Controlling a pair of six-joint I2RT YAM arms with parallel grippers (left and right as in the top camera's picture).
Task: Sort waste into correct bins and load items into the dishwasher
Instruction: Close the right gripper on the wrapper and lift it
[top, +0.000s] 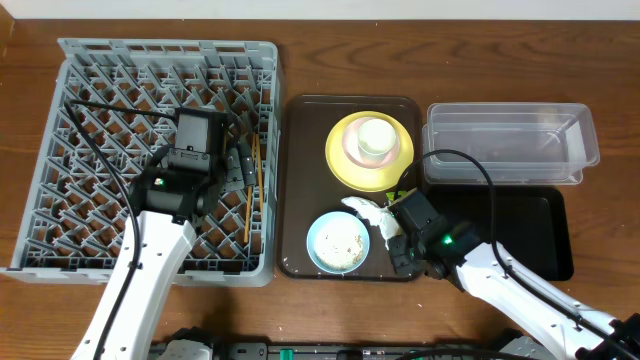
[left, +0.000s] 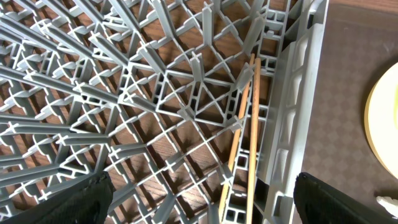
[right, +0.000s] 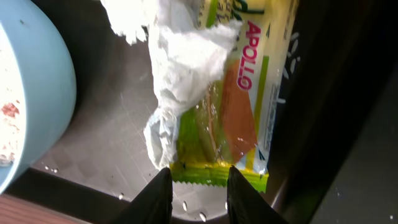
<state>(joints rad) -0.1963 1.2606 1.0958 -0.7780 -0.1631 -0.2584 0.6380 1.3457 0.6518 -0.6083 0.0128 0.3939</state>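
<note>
My left gripper (top: 240, 168) hangs wide open over the right side of the grey dishwasher rack (top: 170, 48). Two wooden chopsticks (left: 252, 124) lie in the lattice between its fingers (left: 87, 199). On the brown tray, a yellow plate (top: 345, 165) carries a pale cup (top: 375, 138), and a light blue bowl (top: 312, 235) holds crumbs. My right gripper (right: 198, 177) stands narrowly open low over the tray. The serrated end of the green-and-orange wrapper (right: 230, 106) lies just at its tips, unpinched. A crumpled white napkin (right: 180, 62) overlaps the wrapper.
The clear tub (top: 590, 140) stands at the back right, with the black tray (top: 540, 235) in front of it. The brown serving tray (top: 300, 180) sits between the rack and the bins. A few white crumbs lie near the tray's front wall.
</note>
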